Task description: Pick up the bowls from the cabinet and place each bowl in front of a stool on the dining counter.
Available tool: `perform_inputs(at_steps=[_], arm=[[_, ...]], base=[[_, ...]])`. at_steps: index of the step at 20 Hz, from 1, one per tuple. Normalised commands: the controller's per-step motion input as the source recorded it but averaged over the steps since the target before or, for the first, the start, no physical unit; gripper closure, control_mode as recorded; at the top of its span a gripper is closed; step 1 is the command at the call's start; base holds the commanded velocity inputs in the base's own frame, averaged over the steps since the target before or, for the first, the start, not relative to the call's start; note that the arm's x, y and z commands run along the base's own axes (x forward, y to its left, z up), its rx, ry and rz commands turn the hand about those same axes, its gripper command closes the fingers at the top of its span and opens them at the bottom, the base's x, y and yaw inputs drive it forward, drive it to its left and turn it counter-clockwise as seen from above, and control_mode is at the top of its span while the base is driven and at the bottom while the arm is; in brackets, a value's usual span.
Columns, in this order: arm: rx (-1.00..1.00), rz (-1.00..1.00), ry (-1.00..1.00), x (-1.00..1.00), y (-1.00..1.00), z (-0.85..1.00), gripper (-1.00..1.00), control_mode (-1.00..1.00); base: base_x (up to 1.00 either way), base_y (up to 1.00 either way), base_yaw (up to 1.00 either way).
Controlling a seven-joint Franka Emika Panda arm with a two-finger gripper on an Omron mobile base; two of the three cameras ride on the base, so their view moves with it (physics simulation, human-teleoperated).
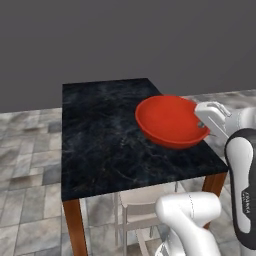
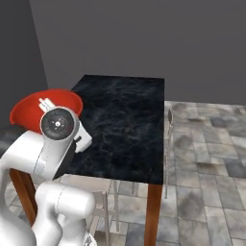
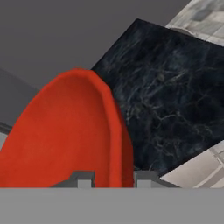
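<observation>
Dining counter, black marble, with a stool tucked under its near edge; red bowl carried tilted above the right side, rim pinched between the gripper fingers — best levelled and lowered gently onto the top before that stool — release only once seated.

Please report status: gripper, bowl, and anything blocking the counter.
Gripper shut on red bowl rim. Bowl held above dining counter, not yet set down. A stool at the near edge. No obstacle seen on the top.
</observation>
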Motion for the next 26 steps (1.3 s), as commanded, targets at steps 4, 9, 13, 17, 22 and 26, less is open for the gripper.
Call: perform_inputs(at_steps=[4, 9, 13, 17, 22, 26], arm=[[0.00, 0.00, 0.05, 0.14, -0.38, -0.45, 1.00, -1.00], [0.00, 0.00, 0.09, 0.14, -0.33, -0.30, 1.00, -1.00], [0.00, 0.00, 0.07, 0.24, -0.15, -0.21, 1.00, -1.00], [0.00, 0.00, 0.00, 0.37, -0.01, -0.29, 1.00, -1.00], [0.00, 0.00, 0.00, 0.36, 0.00, -0.41, 1.00, -1.00], [0.00, 0.00, -0.01, 0.37, 0.00, -0.48, 1.00, -1.00]], base=[[0.00, 0.00, 0.00], [0.00, 0.00, 0.00], [0.00, 0.00, 0.00], [0.00, 0.00, 0.00], [0.00, 0.00, 0.00], [0.00, 0.00, 0.00]])
